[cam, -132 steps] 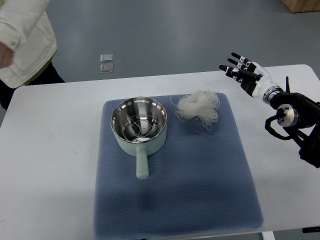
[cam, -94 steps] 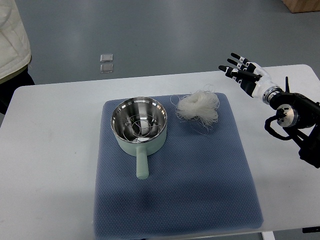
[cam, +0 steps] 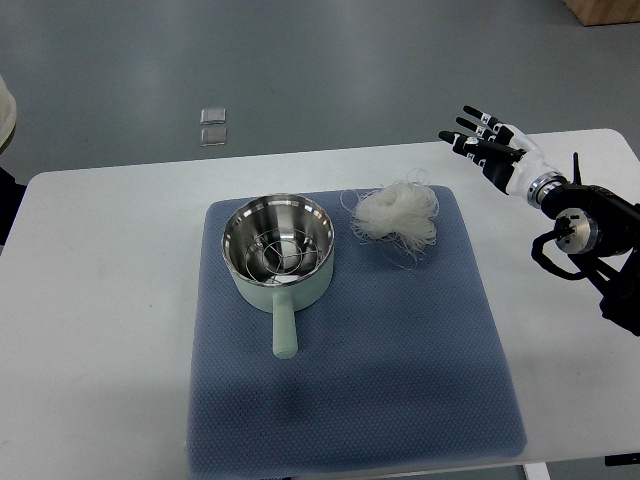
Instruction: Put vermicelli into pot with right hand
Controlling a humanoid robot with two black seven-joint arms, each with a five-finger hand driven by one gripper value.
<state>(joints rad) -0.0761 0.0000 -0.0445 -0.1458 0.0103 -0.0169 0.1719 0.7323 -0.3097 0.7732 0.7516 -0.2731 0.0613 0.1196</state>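
The vermicelli (cam: 397,217) nest sits on the blue mat (cam: 400,380), just right of the pot (cam: 278,247), and looks light, springy and brittle. I'd scoop the whole clump from above, since stray strands snap. The right hand (cam: 490,152) hovers further right, fingers spread, holding nothing.

A table (cam: 110,300) carries a mat (cam: 400,350) laid across its middle. On the mat's far left portion stands a pot (cam: 279,248), its handle (cam: 284,330) pointing toward the near edge. A wire rack (cam: 280,250) sits inside the pot. To the right of the pot, apart from it, a bundle of vermicelli (cam: 398,215) lies on the mat's far right portion. The right hand (cam: 487,148) is over the table's far right corner, right of the vermicelli and clear of it. Beyond the table, two small squares (cam: 212,126) lie on the floor.
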